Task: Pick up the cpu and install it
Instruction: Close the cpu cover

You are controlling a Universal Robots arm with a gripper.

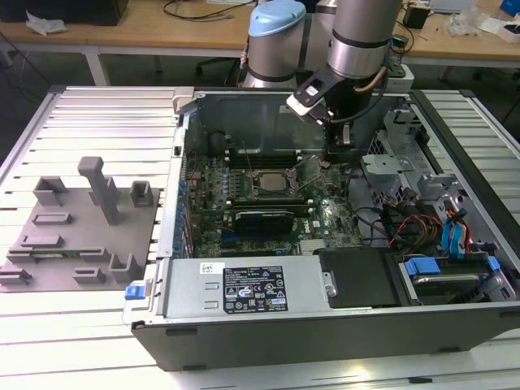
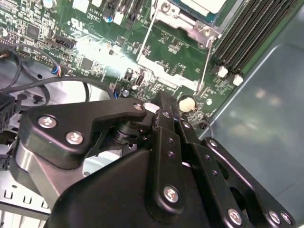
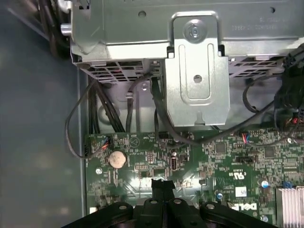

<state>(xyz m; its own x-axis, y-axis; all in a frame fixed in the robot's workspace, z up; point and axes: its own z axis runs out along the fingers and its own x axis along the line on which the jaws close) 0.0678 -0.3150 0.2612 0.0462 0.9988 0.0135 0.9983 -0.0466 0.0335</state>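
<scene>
The computer case (image 1: 244,341) lies on the table (image 1: 81,341). In it, the motherboard (image 1: 325,215) carries the CPU socket (image 1: 272,183). The power supply (image 1: 244,288) sits nearer the camera, and the fingers (image 1: 335,149) are over the board at the exterior view's right of the socket.

Pale slatted metal worktop (image 1: 106,106) up front. Wooden benches (image 1: 146,36) along the back (loose cables (image 1: 203,10) on top). Lit bright and even.

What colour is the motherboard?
The motherboard is green; the first wrist view shows it best.

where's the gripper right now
In the exterior view the gripper sits low inside the case, to the exterior view's right of the socket, over the motherboard.
</scene>
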